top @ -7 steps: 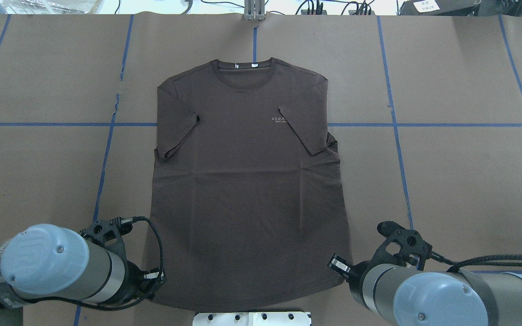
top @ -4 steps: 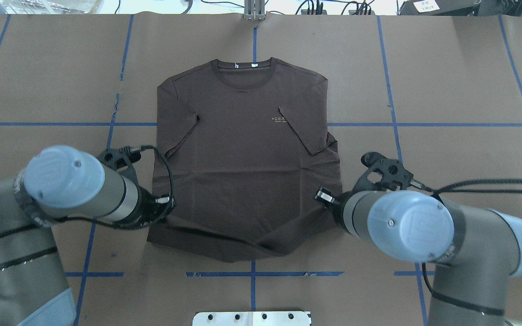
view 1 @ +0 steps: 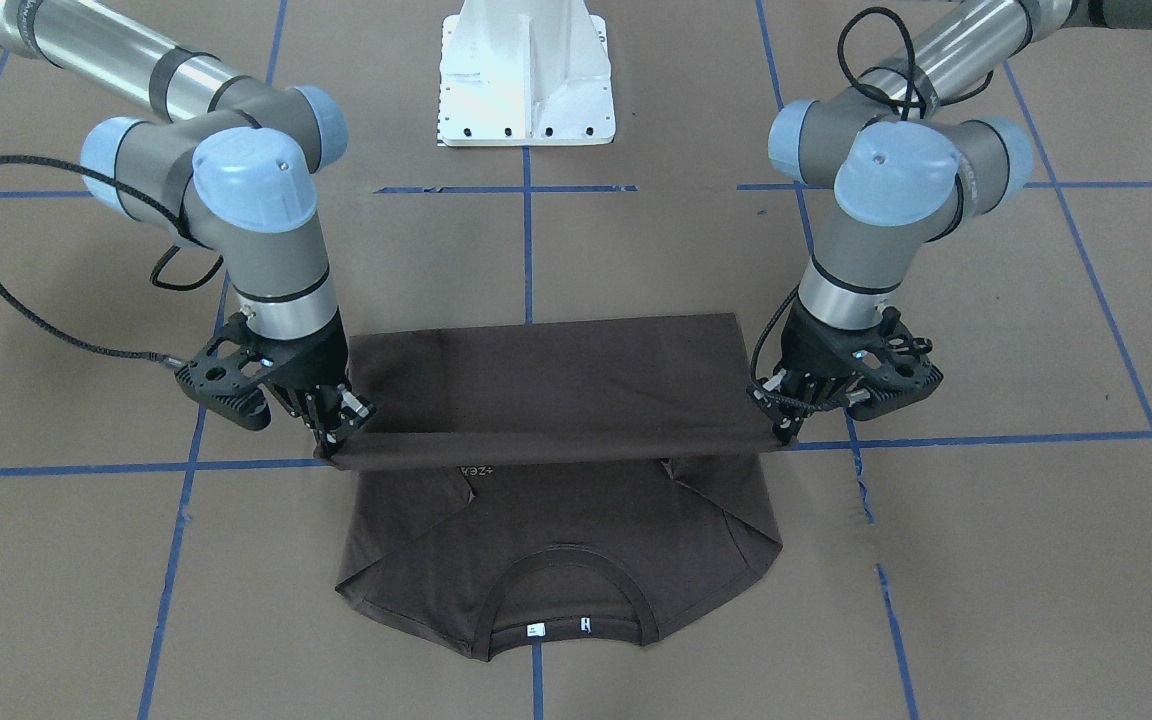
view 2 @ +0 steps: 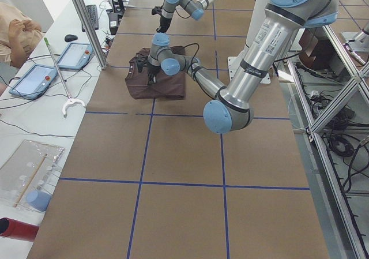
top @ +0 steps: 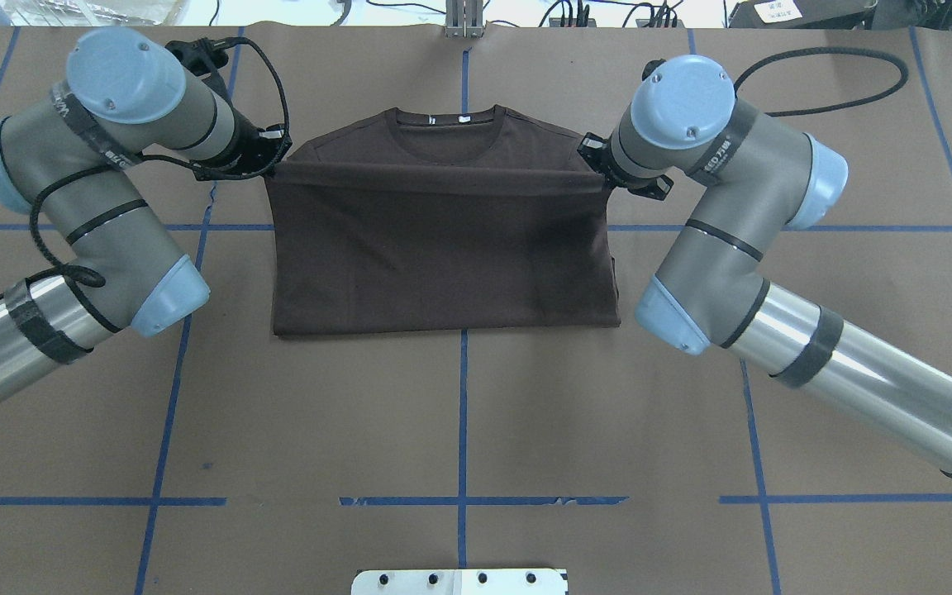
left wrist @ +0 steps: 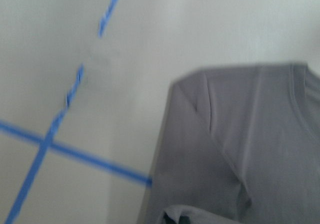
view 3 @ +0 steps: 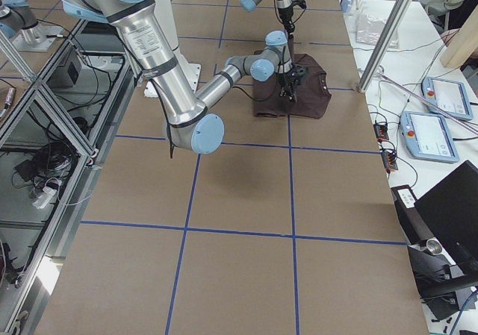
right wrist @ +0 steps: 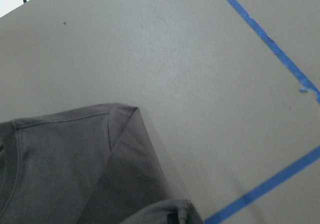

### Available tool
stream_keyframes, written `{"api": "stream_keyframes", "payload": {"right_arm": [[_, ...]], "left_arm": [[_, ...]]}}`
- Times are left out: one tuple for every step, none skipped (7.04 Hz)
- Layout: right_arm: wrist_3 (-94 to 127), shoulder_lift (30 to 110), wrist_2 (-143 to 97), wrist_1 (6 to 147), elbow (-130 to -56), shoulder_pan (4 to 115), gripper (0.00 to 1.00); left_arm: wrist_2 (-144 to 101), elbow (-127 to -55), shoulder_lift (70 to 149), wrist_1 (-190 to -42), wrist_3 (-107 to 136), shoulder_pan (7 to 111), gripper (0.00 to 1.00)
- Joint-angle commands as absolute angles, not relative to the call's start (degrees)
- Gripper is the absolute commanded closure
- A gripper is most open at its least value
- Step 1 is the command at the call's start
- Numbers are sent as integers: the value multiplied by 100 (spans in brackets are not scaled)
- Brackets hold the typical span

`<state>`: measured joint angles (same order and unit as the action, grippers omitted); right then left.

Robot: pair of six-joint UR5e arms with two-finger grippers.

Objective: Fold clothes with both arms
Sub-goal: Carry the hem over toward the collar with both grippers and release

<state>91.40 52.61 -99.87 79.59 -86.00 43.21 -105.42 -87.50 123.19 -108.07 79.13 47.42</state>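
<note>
My left gripper [top: 271, 162] has its fingers pinched on one hem corner of the dark brown T-shirt [top: 443, 256], with the cloth bunched right at the fingertips. From there the hem [view 1: 556, 452] runs taut across to my right gripper [top: 597, 165], whose fingers are clamped on the other hem corner in the same way. Between the two sets of fingers the shirt's lower half is doubled over the chest. Its fold lies on the table [top: 459, 430], on the robot's side of the fingers. Just beyond the fingers the collar [top: 393, 128] and shoulders lie flat and uncovered, with the white neck labels [top: 464, 120] showing. Each wrist view shows a shoulder lying below its fingers.
</note>
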Motion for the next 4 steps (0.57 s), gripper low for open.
{"api": "stream_keyframes", "payload": {"right_arm": [[8991,4668,-10099,7300,-7396,4491,100],[8983,4650,-10099,7086,-7244,4483,100],[8878,4615,-10099,7084,-7164,4526,100],[8729,4519,-10090,7067,-6954,4535,100]], "left_arm": [[-10398,-7983,12699,-11310,7901,4799,100],[-10302,-7754,12805,-11390,7910,4799,100],[-10231,-7413,12910,-11678,7901,4799,100],[-10117,-7105,12920,-12037,7893,4799,98]]}}
